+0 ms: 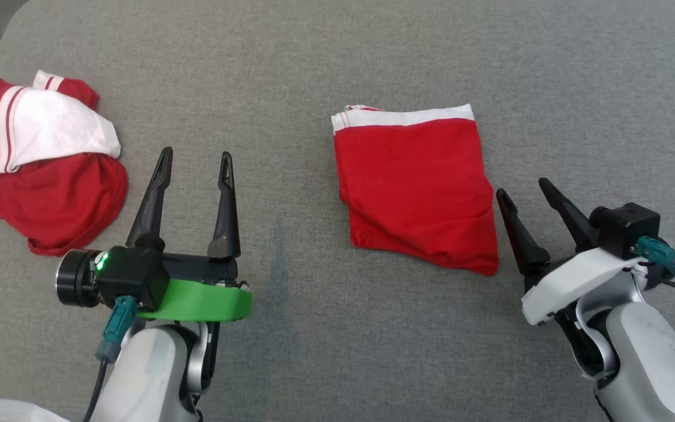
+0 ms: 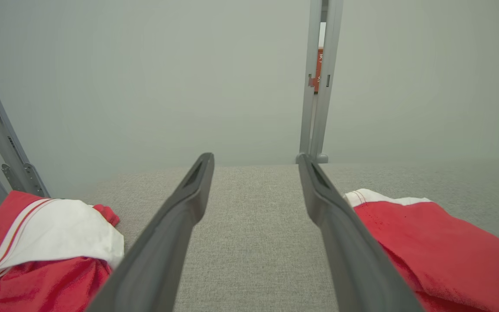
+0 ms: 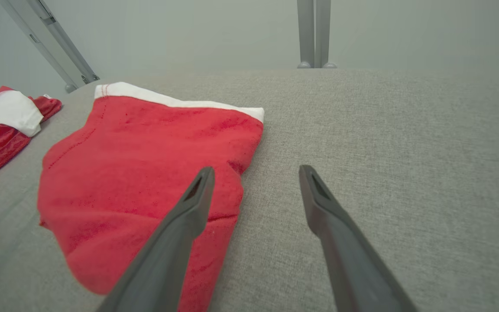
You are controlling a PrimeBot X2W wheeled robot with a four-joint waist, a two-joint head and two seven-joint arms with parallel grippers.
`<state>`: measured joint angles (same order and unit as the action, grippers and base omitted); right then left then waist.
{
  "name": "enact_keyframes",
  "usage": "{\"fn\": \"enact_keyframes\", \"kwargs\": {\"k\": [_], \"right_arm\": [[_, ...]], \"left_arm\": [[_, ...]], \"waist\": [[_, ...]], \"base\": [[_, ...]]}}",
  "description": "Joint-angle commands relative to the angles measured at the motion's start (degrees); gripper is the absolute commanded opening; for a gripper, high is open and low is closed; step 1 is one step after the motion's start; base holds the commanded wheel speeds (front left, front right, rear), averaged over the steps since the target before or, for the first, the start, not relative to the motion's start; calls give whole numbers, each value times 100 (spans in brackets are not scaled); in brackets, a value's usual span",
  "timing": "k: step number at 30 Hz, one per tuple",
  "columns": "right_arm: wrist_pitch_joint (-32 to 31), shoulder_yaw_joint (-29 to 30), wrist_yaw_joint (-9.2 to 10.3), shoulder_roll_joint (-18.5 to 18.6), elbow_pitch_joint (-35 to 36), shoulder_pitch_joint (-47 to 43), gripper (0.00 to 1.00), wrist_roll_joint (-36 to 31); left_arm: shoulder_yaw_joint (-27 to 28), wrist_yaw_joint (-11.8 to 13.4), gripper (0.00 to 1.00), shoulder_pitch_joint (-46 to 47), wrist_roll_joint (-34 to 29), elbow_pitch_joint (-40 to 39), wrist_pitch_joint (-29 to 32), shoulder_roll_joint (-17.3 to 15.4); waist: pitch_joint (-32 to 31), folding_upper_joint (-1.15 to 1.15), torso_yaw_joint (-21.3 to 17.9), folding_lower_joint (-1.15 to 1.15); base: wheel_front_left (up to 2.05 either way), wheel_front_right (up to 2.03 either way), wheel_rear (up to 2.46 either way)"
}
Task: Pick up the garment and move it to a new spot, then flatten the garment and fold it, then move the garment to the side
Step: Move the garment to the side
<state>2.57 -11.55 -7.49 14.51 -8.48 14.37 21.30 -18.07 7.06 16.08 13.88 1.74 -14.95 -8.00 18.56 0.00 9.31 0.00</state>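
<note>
We are holding both grippers wide and empty beside a folded red garment (image 1: pixel 416 187).
The garment is lying flat in the middle of the grey surface (image 1: pixel 337 58), white band at the far edge, its longer side running away from us and leaning slightly right. Our right gripper (image 1: pixel 521 187) is standing just beside its near right corner, fingers fully spread and gripping nothing, so we are judging it the nearer arm for moving the piece aside. Our left gripper (image 1: pixel 196 153), equally open and empty, is pointing at bare surface between this garment and a crumpled red-and-white one (image 1: pixel 38 170) further left.
</note>
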Motion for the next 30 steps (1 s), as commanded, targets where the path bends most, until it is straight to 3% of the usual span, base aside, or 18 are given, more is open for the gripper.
{"fn": "enact_keyframes", "kwargs": {"k": [1,6,7,9,13,19,25,30], "right_arm": [[53,-105,0,10,-208,192,100,75],[-151,-450,0,37,-984,531,100,260],[-207,-595,0,23,-1167,560,49,347],[-267,-744,-1,34,-1245,553,0,441],[-257,-976,2,134,-1178,649,0,547],[65,-1219,7,385,-1052,970,0,675],[420,-1638,4,942,-1209,1397,0,1009],[746,-1646,4,1584,-1589,1848,0,1314]], "left_arm": [[34,-19,100,140,-57,-20,-26,40],[74,-83,100,162,-165,-33,-29,135],[102,-102,100,138,-178,35,-24,152],[137,-123,100,134,-208,60,-24,168],[209,-172,100,154,-272,75,-25,171],[303,-190,100,202,-358,-69,-24,78],[69,-299,100,380,-589,-336,126,-38],[-193,-450,100,739,-787,-698,375,-118]], "waist": [[424,0,367,0],[455,0,384,0],[433,0,355,0],[416,0,295,0],[404,0,121,0],[474,0,-446,0],[735,0,-1248,0],[1164,0,-1714,0]], "base": [[0,0,0],[0,0,0],[0,0,0],[0,0,0],[0,0,0],[0,0,0],[0,0,0],[0,0,0]]}}
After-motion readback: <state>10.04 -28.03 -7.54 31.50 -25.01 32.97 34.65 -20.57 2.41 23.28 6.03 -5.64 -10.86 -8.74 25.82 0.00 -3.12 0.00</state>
